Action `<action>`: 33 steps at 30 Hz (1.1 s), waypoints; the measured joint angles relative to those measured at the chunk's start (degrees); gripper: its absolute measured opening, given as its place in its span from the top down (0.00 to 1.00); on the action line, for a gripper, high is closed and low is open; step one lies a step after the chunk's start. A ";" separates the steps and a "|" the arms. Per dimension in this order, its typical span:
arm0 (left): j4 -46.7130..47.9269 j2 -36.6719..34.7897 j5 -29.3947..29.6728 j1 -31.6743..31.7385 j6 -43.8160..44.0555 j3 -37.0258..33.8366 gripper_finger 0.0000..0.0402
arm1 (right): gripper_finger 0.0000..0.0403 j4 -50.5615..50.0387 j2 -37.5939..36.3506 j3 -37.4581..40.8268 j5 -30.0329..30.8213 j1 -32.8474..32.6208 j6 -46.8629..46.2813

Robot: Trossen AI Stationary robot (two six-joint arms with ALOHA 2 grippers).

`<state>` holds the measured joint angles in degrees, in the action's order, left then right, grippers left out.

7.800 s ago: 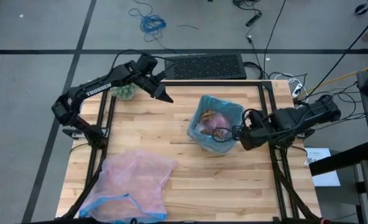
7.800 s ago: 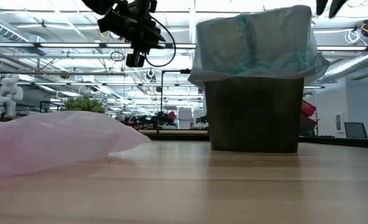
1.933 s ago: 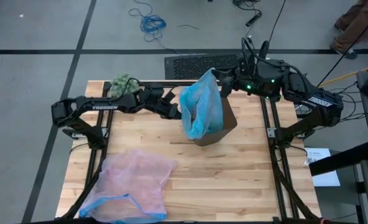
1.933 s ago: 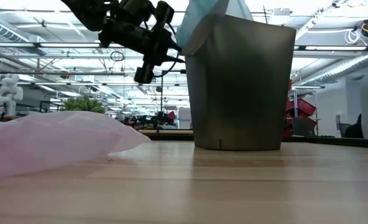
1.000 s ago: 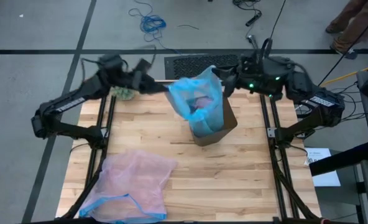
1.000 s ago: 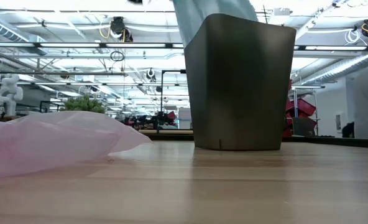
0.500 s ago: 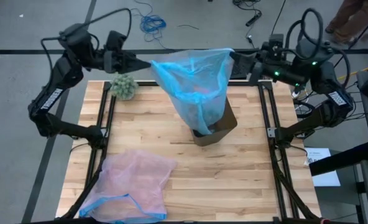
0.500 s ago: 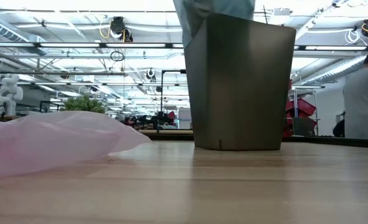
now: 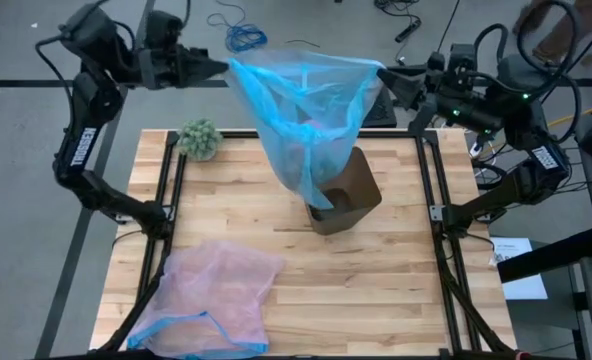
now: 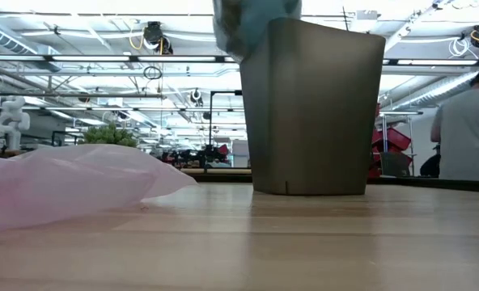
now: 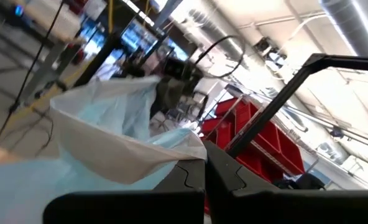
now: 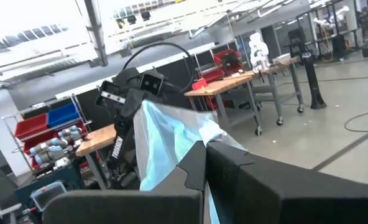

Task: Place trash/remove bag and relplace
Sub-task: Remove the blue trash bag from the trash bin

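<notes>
The light-blue bag (image 9: pixel 306 110) hangs stretched between my two grippers high above the brown bin (image 9: pixel 348 195), its lower end still inside the bin's mouth. A pink shape of trash (image 9: pixel 311 128) shows faintly through the plastic. My left gripper (image 9: pixel 221 66) is shut on the bag's left rim corner, and my right gripper (image 9: pixel 384 75) is shut on the right rim corner. In the low view only the bag's lower part (image 10: pixel 252 24) shows above the bin (image 10: pixel 312 109). My left gripper pinches the bag's rim at its left corner (image 11: pixel 187 152) between its two shut fingers, coming in about level from the table's left. The rim runs taut from it to the other gripper. My right gripper pinches the rim's opposite corner (image 12: pixel 202 140), about level from the table's right. The bag hangs below both, its lower end in the bin.
A translucent pink bag with a blue rim (image 9: pixel 211 295) lies on the near left of the table. A fuzzy green ball (image 9: pixel 199 138) sits at the far left corner. A person (image 10: pixel 466 129) stands in the room beyond the table.
Both grippers have risen and drawn apart, the left one going up and toward the far left. The bag's rim has been pulled wide and taut between them, and the bag has come most of the way up out of the bin.
</notes>
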<state>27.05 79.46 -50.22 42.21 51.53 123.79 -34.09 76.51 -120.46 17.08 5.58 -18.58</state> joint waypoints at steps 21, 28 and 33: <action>45.12 3.54 10.05 8.68 -25.56 9.30 1.00 | 1.00 2.24 13.45 0.00 -13.83 13.46 -0.58; 63.27 3.52 29.20 7.86 -32.41 8.34 1.00 | 1.00 -6.80 22.85 0.04 -23.01 19.36 -7.03; 62.90 2.92 32.54 6.04 -30.93 7.18 1.00 | 1.00 -16.70 27.43 0.11 -25.81 21.49 -6.63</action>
<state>89.95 82.38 -17.68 48.26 20.60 130.98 -50.79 103.94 -120.36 -8.73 27.07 -25.21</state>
